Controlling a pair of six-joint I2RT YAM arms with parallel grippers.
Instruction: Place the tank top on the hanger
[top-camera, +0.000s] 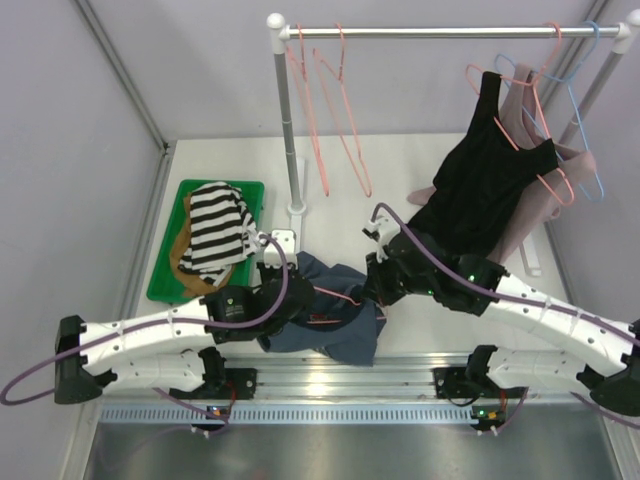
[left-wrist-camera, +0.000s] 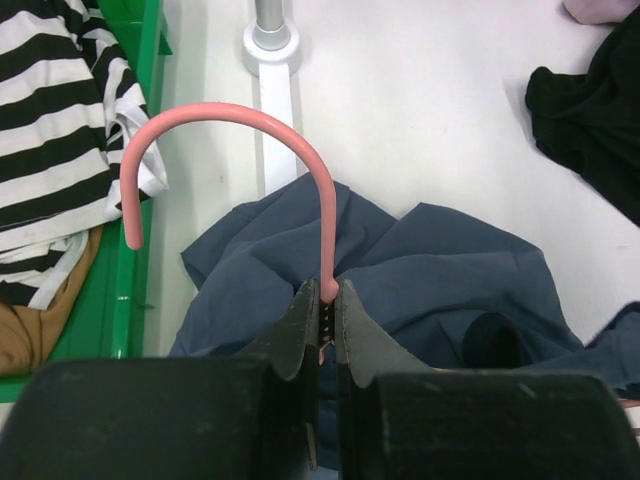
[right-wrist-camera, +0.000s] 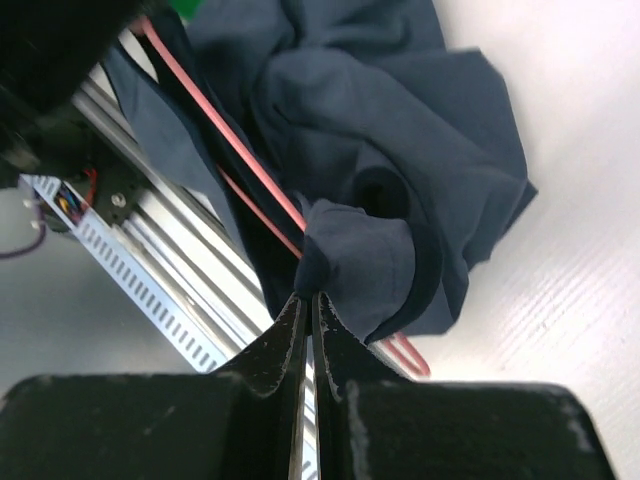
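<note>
The left gripper (left-wrist-camera: 322, 298) is clamped tight on the neck of the salmon-pink wire hanger (left-wrist-camera: 300, 140), just below its hook, which arches away toward the rail's foot. The right gripper (right-wrist-camera: 307, 300), jaws pressed together, pinches a bunched fold of the slate-blue tank top (right-wrist-camera: 420, 130). The top lies crumpled at the middle of the table's (top-camera: 400, 170) near edge, between both arms, with the hanger's wire legs running into its folds. A green tray (top-camera: 250, 190) by the table's left edge holds a black-and-white striped top (top-camera: 215, 225). Toward the far right corner, a black tank top (top-camera: 485, 175) hangs from the clothes rail (top-camera: 450, 32).
</note>
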